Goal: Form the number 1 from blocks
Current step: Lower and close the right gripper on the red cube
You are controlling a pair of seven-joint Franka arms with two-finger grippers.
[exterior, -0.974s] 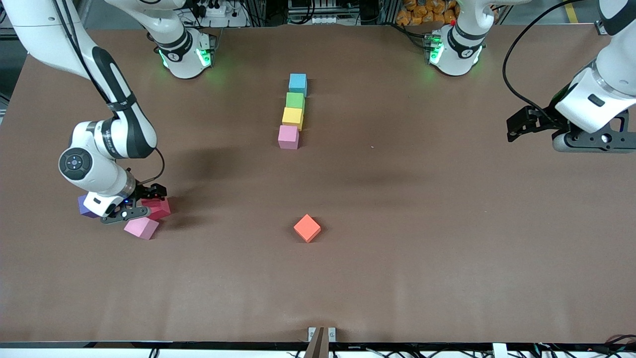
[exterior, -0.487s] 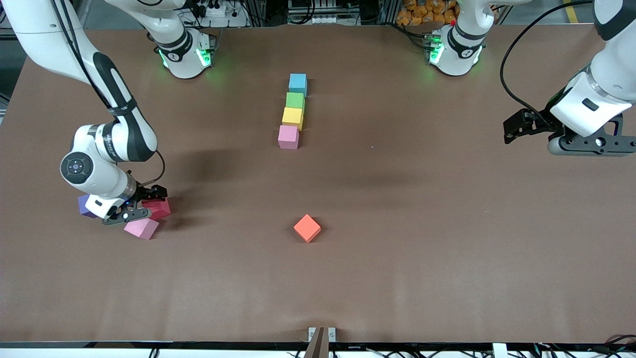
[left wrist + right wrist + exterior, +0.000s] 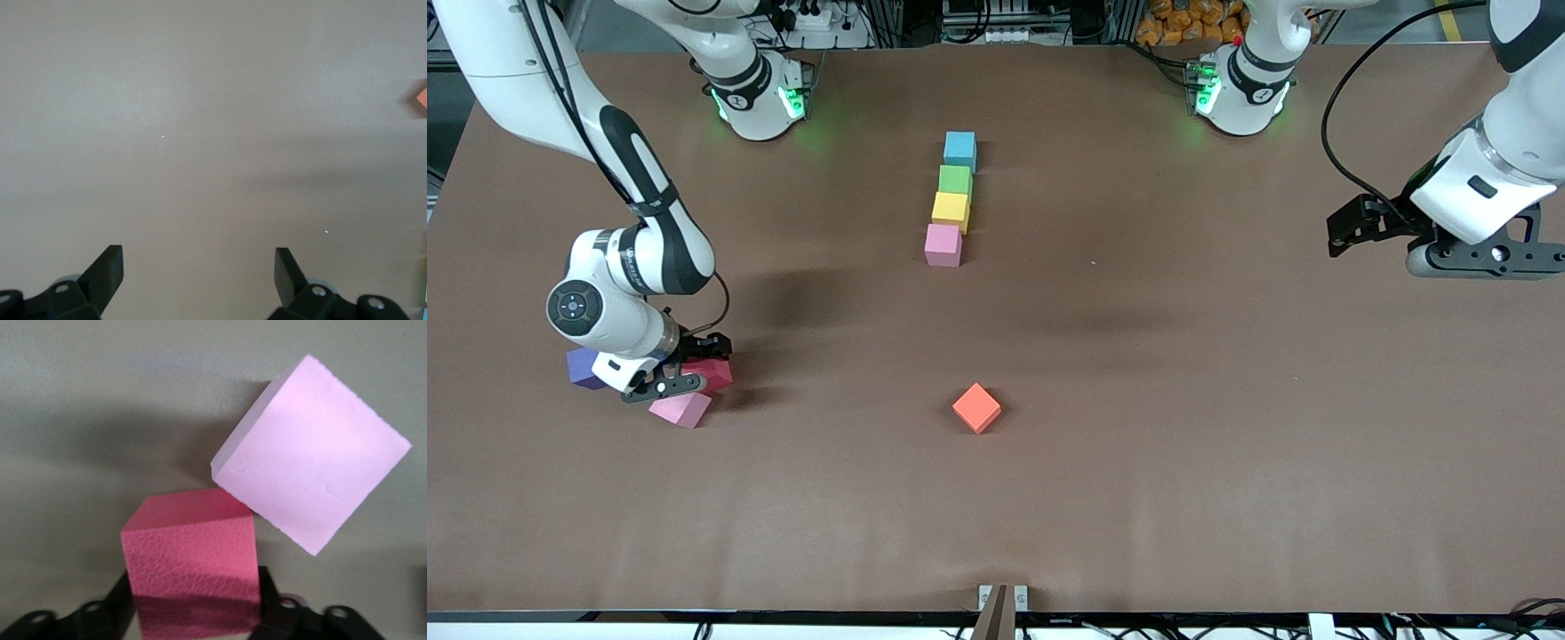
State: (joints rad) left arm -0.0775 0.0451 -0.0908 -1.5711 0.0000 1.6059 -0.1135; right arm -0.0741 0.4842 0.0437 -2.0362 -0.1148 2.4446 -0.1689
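Four blocks form a touching column mid-table: light blue [image 3: 959,148], green [image 3: 955,180], yellow [image 3: 950,210], pink [image 3: 943,244]. An orange block [image 3: 976,407] [image 3: 422,99] lies alone, nearer the camera. At the right arm's end, my right gripper [image 3: 698,366] [image 3: 195,587] is closing on the red block [image 3: 713,372] [image 3: 192,553], low at the table. A second pink block [image 3: 680,409] [image 3: 310,453] lies tilted just beside it, and a purple block [image 3: 583,366] shows partly past the wrist. My left gripper [image 3: 1352,227] [image 3: 198,263] hangs open over bare table at the left arm's end.
The brown table [image 3: 1183,400] spreads wide between the column, the orange block and both arms. A small metal bracket [image 3: 1002,597] sits at the table's front edge.
The right arm's wrist has shifted slightly toward the table's middle, staying on the red block. The left gripper holds still.
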